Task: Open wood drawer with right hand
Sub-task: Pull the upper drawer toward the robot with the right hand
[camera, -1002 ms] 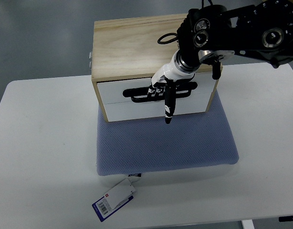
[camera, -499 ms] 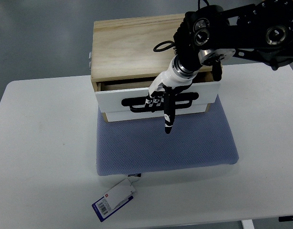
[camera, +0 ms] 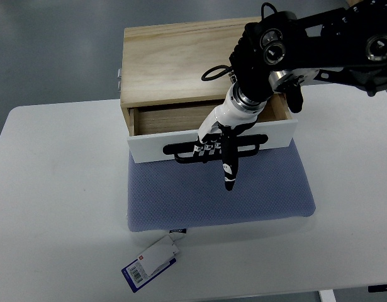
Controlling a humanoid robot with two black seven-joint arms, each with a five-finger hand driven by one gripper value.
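Note:
A light wood box (camera: 174,60) stands at the back of the table, on a blue-grey mat (camera: 218,189). Its drawer (camera: 180,116) has a white front (camera: 149,148) with a black handle (camera: 180,151) and is pulled partway out, showing the wooden inside. My right hand (camera: 212,146) comes down from the black arm (camera: 306,47) at the upper right. Its fingers are hooked around the middle of the handle, and one black finger (camera: 230,170) points down over the mat. The left arm is out of view.
The white table (camera: 55,207) carries the mat, which reaches to the front half. A blue and white tag (camera: 150,261) lies at the mat's front left corner. Grey floor shows beyond the table's far edge.
The drawer went from closed to partly open, sliding toward me. My right hand moved with the handle, down in the picture, keeping its hold.

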